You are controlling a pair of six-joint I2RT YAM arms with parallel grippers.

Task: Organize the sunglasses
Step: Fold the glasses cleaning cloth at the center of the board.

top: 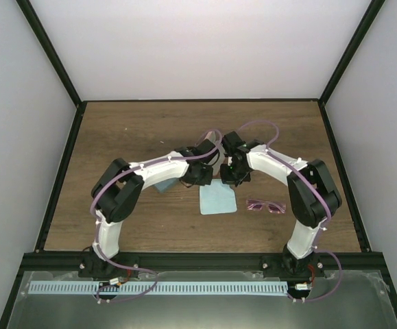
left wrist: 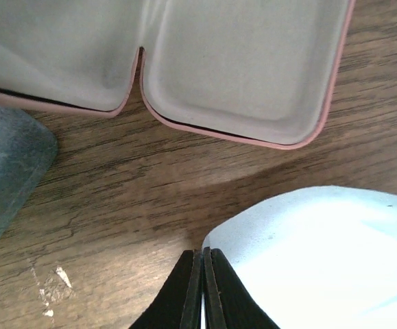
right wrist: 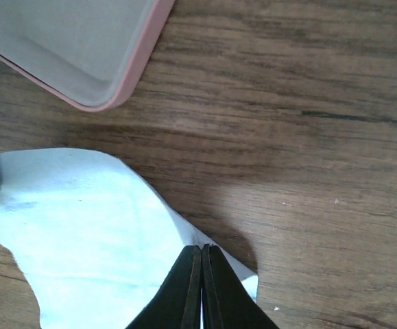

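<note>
Nearby, the pinkish-purple sunglasses (top: 267, 205) are lying on the worktop (top: 136, 130) right of the pale blue cloth (top: 217, 199); the left claw (left wrist: 202, 253) and right claw (right wrist: 202, 249) are each clamping a cloth corner, the open pink case (left wrist: 239, 68) lying beyond

left arm (top: 126, 188): elbow bent, reaching inward | left claw (left wrist: 202, 291): fingers pressed together | right arm (top: 309, 193): mirrored | right claw (right wrist: 201, 288): fingers pressed together | claws near each other

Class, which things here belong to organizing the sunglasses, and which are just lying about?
Job: pinkish-purple sunglasses; likely also the open pink case and pale blue cloth.
Lying about: blue-grey case.
</note>
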